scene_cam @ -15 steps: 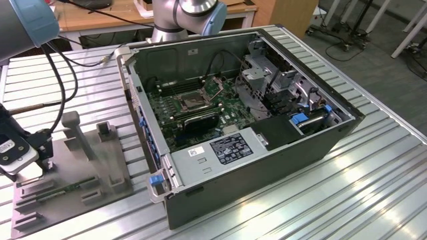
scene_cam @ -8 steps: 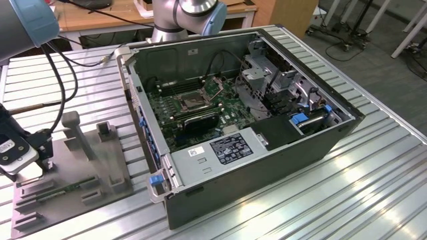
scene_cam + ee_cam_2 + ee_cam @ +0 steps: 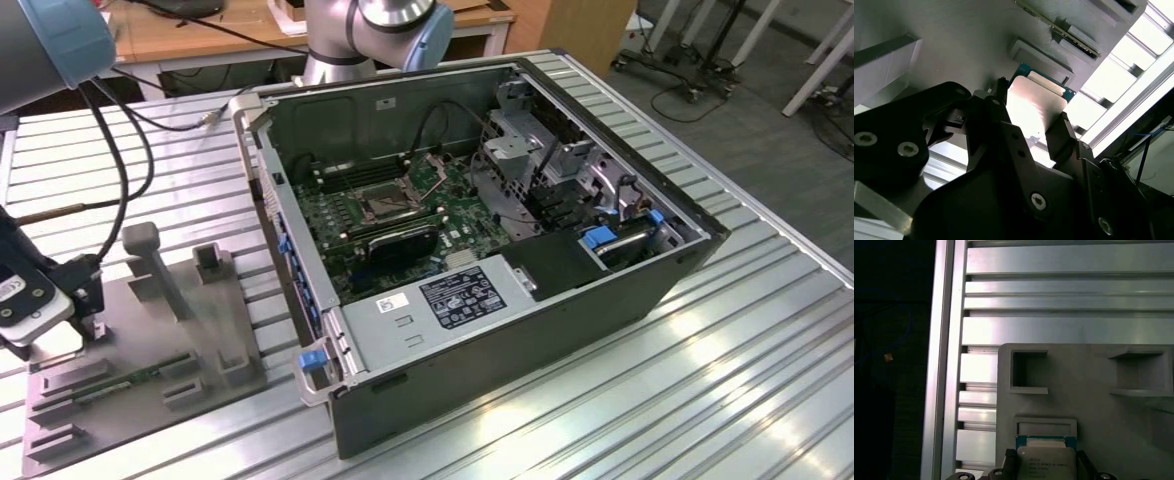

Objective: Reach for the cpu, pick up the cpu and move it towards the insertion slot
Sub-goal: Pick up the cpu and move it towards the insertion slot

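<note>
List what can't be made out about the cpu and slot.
- The cpu: part cut off by the picture's edge in the first wrist view; glare whitens its top in the second wrist view.
- Exterior view: the gripper covers most of it.
- The insertion slot: too small to tell whether its frame is open.

Silver-grey arm (image 3: 358,28) with pale blue joint caps (image 3: 430,38), black cables (image 3: 123,160)

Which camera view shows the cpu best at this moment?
The second wrist view: the cpu shows its pale metal top large and well lit. The first wrist view shows it in the grey tray, cut by the picture's edge. In the exterior view the gripper hangs over it, hiding most.
</note>
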You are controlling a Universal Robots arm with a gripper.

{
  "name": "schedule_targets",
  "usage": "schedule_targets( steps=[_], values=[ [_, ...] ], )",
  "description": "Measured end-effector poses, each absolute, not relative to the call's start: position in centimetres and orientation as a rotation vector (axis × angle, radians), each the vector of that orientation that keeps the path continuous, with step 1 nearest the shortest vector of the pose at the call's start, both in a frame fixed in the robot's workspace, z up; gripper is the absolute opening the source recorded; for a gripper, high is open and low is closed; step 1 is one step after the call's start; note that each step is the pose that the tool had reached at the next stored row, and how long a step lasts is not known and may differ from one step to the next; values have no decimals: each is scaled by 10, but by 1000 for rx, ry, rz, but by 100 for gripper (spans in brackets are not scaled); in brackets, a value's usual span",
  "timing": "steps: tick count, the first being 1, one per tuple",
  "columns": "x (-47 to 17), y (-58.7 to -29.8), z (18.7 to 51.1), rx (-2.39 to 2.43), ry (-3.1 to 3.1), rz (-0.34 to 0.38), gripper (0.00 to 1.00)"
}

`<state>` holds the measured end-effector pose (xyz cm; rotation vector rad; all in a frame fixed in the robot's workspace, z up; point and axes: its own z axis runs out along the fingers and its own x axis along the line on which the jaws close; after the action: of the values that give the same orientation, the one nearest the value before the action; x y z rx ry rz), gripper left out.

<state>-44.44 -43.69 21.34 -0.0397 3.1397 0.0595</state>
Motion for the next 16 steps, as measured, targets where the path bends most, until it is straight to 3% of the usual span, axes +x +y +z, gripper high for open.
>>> schedule_targets(
  steps=[16],
  values=[
    [-444, -437, 223, -40, 3140, 59, 55]
  ],
)
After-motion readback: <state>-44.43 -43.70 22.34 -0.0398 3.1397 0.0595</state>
